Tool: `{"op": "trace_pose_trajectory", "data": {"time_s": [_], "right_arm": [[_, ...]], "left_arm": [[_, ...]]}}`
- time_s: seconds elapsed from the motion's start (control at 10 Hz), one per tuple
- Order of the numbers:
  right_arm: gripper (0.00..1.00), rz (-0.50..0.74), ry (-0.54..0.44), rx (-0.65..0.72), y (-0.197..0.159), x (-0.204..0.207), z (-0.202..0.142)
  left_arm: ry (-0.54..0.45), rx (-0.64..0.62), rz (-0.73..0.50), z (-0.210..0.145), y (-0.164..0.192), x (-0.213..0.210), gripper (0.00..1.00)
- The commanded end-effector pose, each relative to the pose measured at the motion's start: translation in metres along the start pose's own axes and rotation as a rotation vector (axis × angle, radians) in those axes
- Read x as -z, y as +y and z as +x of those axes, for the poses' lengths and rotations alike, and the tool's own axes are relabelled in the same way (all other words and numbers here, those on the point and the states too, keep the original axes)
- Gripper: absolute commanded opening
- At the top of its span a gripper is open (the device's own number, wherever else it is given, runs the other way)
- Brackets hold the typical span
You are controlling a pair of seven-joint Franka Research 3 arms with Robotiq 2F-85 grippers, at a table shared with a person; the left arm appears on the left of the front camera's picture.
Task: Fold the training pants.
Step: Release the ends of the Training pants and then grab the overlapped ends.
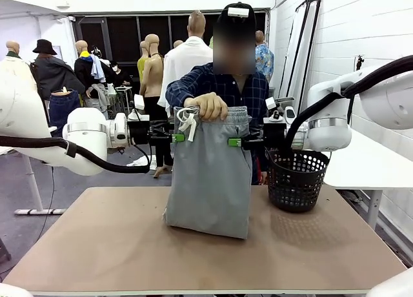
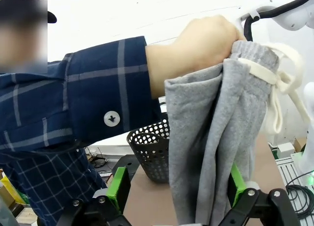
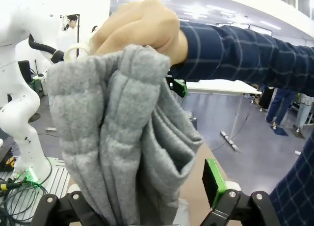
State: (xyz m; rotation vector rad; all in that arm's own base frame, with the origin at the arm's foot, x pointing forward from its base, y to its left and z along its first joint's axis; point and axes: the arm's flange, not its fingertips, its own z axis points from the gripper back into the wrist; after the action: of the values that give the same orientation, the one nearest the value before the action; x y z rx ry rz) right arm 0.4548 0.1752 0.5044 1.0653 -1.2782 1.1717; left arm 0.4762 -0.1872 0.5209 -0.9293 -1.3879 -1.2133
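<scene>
A person's hand [image 1: 208, 106] holds the light grey training pants [image 1: 210, 174] up by the waistband, white drawstring dangling, and the bottom fold rests on the table. My left gripper [image 1: 177, 137] stands open at the pants' left edge just below the waistband. In the left wrist view the pants [image 2: 211, 152] hang between its green pads [image 2: 117, 186], which are not pressing on them. My right gripper [image 1: 235, 142] is open at the pants' right edge. In the right wrist view the bunched pants [image 3: 117, 137] hang in front of its jaws, one green pad [image 3: 213, 179] showing and the other covered.
A black perforated basket [image 1: 297, 179] stands on the brown table [image 1: 116, 245] to the right of the pants, just under my right arm. The person stands at the far edge in a blue checked shirt [image 2: 88, 93]. A white table [image 1: 368, 161] sits off to the right.
</scene>
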Motion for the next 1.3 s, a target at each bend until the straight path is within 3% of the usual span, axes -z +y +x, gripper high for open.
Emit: {"op": "trace_pose_trajectory", "data": {"time_s": [0.0, 0.7, 1.2], "right_arm": [[1.00, -0.002, -0.013, 0.010, -0.009, 0.013, 0.002], [1.00, 0.220, -0.010, 0.130, -0.017, 0.032, 0.014], [1.00, 0.267, 0.041, 0.123, -0.011, 0.023, 0.016]], "left_arm": [[0.011, 0.024, -0.016, -0.001, 0.005, 0.007, 1.00], [0.000, -0.024, -0.170, 0.005, -0.007, 0.023, 1.00], [-0.013, -0.026, -0.179, 0.015, -0.022, 0.008, 1.00]]}}
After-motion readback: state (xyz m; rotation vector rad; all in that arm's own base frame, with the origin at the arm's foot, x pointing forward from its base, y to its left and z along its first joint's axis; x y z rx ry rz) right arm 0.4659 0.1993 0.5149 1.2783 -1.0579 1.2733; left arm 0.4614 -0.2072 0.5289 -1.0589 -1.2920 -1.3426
